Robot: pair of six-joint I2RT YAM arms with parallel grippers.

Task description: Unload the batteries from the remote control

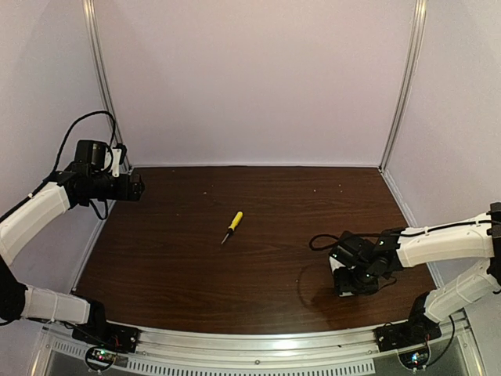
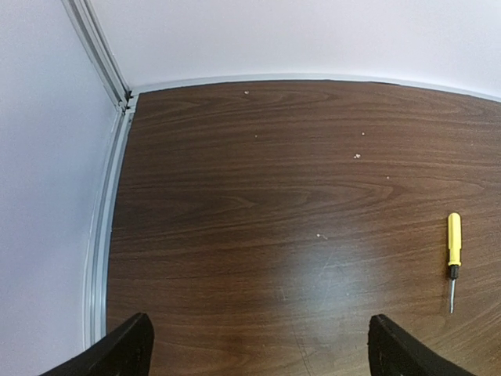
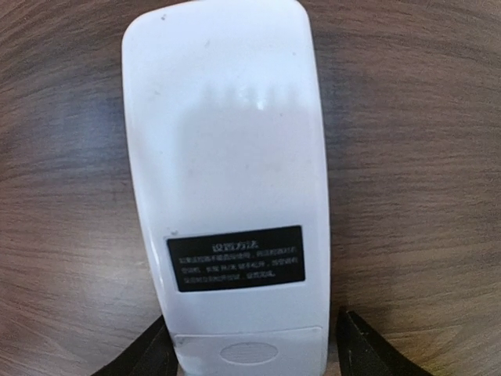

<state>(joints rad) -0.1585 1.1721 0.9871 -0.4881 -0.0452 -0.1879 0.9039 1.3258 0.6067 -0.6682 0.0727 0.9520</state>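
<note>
Right wrist view: remote control (image 3: 227, 157), back up on the table (image 3: 423, 157), battery cover (image 3: 250, 351) still shut; batteries unseen, presumably inside, so the unloading looks not yet begun. Right gripper (image 3: 254, 362) straddles its near end, fingers hard by both edges; grip uncertain. Left gripper (image 2: 262, 356) raised far off, spread wide, empty. Screwdriver (image 1: 232, 225) lies mid-table, well apart.

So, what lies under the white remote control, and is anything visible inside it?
The remote control lies back-up on the brown table; wood shows all around it, the spot beneath is covered. Its battery cover is on, so the inside is hidden.
</note>
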